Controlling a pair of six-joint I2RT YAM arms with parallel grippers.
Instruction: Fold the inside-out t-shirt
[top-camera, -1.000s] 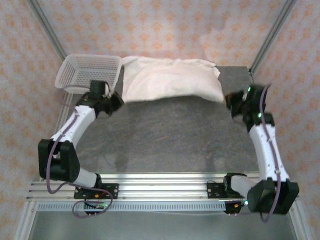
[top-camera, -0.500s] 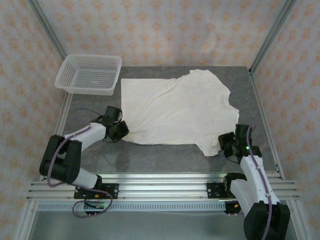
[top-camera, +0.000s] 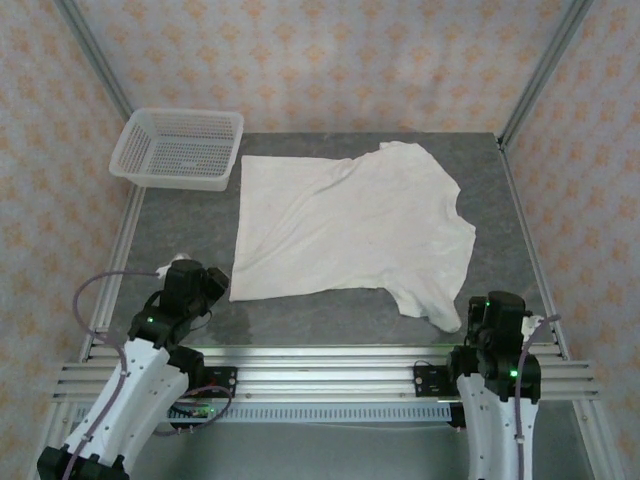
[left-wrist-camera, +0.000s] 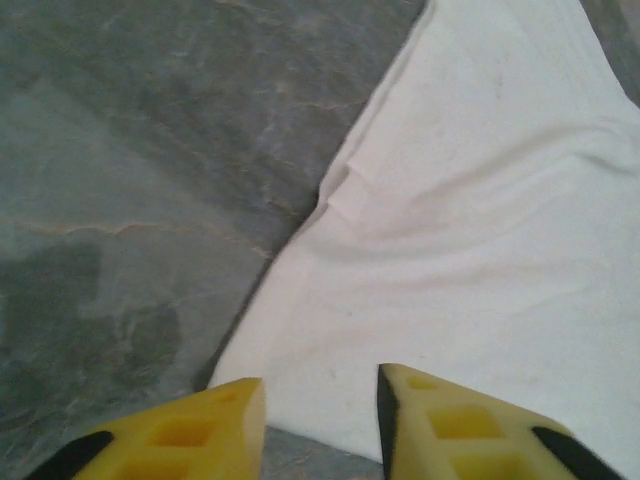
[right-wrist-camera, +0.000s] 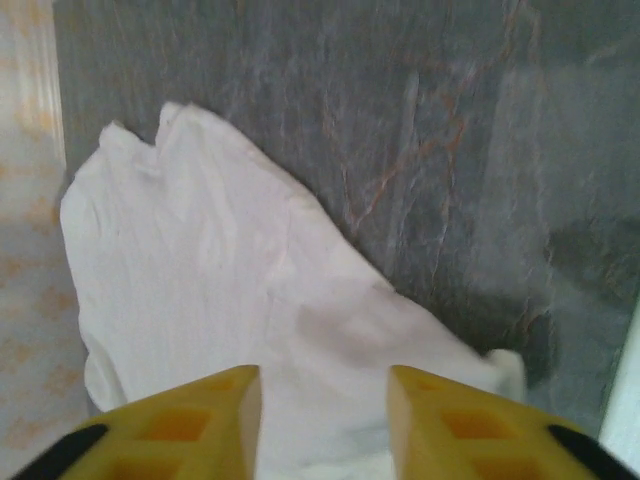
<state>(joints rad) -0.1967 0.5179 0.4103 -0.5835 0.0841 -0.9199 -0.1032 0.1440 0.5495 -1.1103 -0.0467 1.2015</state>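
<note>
Arms crouch low at the near edge of the grey stone-patterned table (top-camera: 300, 322); left gripper (top-camera: 212, 284), parted and empty, faces the hem corner of the cream-white cloth t-shirt (top-camera: 345, 225) spread flat there, right gripper (top-camera: 490, 306) likewise its sleeve; white plastic mesh basket (top-camera: 172, 179) sits far-left

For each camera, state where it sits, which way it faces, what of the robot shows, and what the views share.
Top external: above and behind the arms, facing down on the grey table, cream-white cloth t-shirt and white plastic mesh basket; both arms show.
Left wrist: on the left arm, facing the shirt's near-left corner past the left gripper.
Right wrist: on the right arm, facing its near-right end past the right gripper.
Shared: shirt, table.
</note>
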